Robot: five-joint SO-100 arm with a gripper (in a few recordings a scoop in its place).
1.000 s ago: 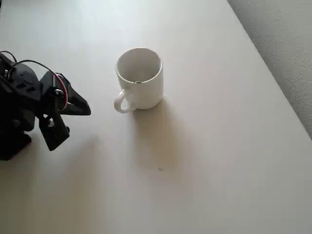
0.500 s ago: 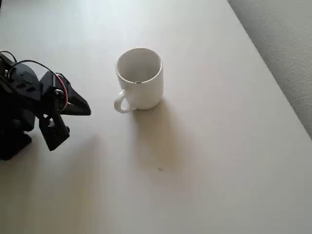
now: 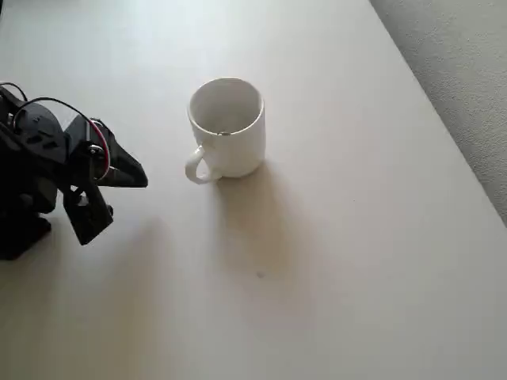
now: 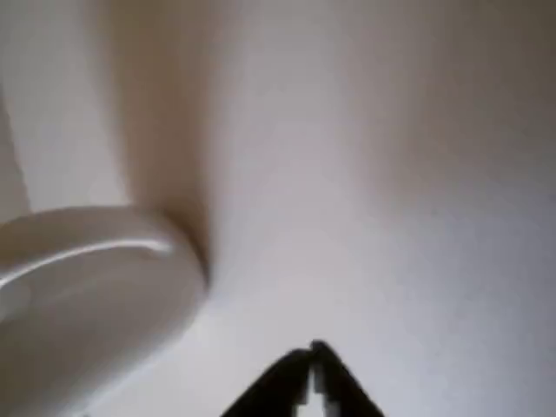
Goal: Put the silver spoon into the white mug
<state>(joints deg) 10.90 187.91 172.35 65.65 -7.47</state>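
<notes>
The white mug (image 3: 227, 127) stands upright on the table, its loop handle toward the lower left in the overhead view. A tiny grey glint (image 3: 224, 133) shows at the inside of its rim; I cannot tell whether this is the silver spoon, which is otherwise hidden. My black gripper (image 3: 143, 179) rests at the left, its tips pointing right and well apart from the mug's handle. In the wrist view the fingertips (image 4: 313, 354) meet with nothing between them, and the mug (image 4: 87, 287) sits blurred at the left.
The pale table (image 3: 333, 261) spreads to the right and front of the mug. Its right edge (image 3: 444, 134) runs diagonally, with grey carpet (image 3: 467, 55) beyond it. The arm's black body (image 3: 32, 174) stands at the left edge.
</notes>
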